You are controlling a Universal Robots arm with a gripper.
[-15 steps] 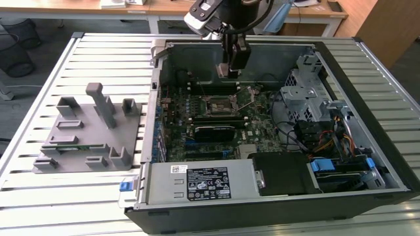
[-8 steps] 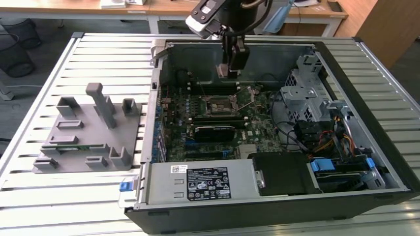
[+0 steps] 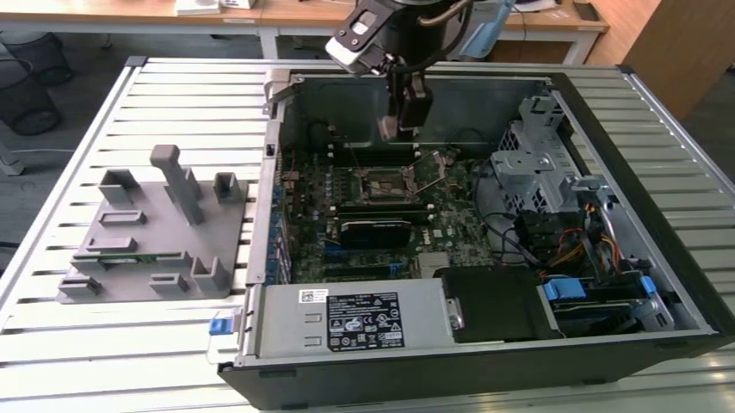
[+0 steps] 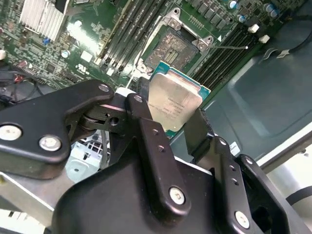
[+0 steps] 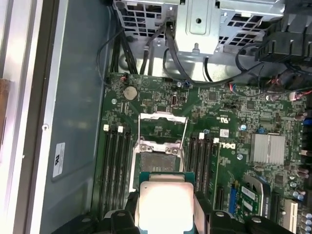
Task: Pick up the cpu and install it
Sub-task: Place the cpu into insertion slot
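My gripper (image 4: 173, 114) is shut on the cpu (image 4: 174, 101), a small flat square chip with a pale silver top and a green edge, held between two black fingers (image 4: 146, 124). The cpu (image 5: 165, 202) hangs above the motherboard, a little short of the open socket (image 5: 158, 161), whose metal frame is flipped up. In the exterior view the gripper (image 3: 402, 129) hangs inside the open computer case, above and just behind the socket (image 3: 385, 182).
Memory slots (image 5: 116, 165) flank the socket on both sides. A metal drive cage (image 3: 534, 159) and cable bundles fill the case at the exterior view's right. A grey plastic holder (image 3: 161, 232) stands on the slatted table at the exterior view's left.
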